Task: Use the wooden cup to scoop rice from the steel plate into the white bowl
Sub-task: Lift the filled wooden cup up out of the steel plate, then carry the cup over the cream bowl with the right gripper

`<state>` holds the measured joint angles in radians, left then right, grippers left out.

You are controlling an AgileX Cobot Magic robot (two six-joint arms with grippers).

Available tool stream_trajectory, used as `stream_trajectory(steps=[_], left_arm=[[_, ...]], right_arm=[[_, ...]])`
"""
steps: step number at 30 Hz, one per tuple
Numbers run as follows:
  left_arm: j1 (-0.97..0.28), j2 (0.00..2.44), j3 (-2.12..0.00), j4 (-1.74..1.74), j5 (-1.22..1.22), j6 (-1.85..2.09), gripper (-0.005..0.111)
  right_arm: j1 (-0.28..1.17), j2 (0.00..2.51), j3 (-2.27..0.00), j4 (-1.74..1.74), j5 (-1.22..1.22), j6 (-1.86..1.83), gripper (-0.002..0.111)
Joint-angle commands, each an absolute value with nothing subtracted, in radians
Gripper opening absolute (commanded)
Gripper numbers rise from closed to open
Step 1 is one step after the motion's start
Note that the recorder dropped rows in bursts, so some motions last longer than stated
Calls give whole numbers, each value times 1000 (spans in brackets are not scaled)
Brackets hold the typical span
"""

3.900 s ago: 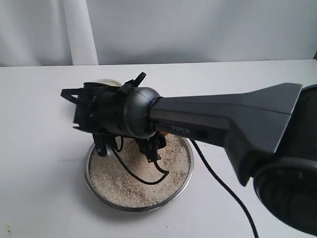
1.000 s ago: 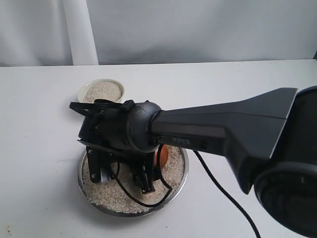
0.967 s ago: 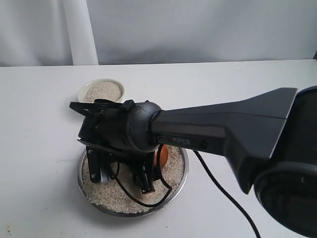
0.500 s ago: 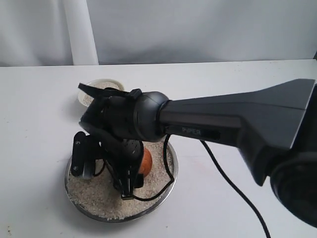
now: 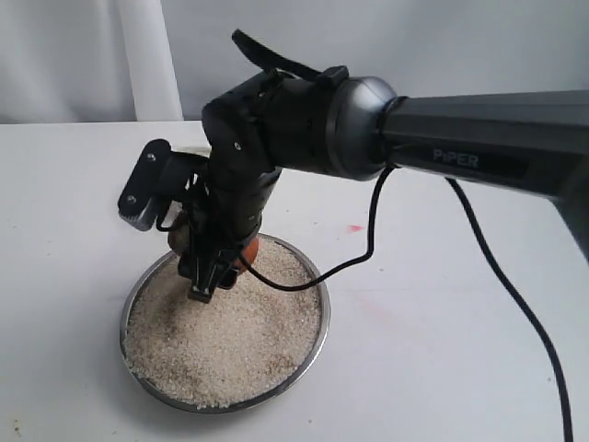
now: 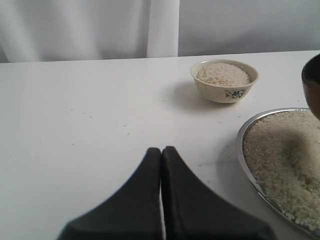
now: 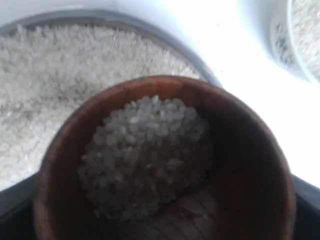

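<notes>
In the exterior view, the right gripper pinches the wooden cup just above the far rim of the steel plate, over the rice.

The left wrist view shows the left gripper pressed together and idle beside the plate. The white bowl stands near the plate's rim, already heaped.

The right wrist view shows the cup roughly upright and part-filled. The scoop looks done. The next move is a level carry past the rim, then a gentle tip over the bowl.
</notes>
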<state>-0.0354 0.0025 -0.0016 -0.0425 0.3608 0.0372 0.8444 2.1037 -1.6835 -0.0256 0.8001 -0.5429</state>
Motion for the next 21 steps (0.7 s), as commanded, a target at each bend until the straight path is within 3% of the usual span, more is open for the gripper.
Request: stream_trajectory(steps=[1,21], left_arm=[[-41,0,0,-42,347,37,0],[-41,0,0,-42,347,37,0]], right_arm=[[835,2042,-1684,18,717,-552,0],[835,2021,-1799,0,584,-479,0]])
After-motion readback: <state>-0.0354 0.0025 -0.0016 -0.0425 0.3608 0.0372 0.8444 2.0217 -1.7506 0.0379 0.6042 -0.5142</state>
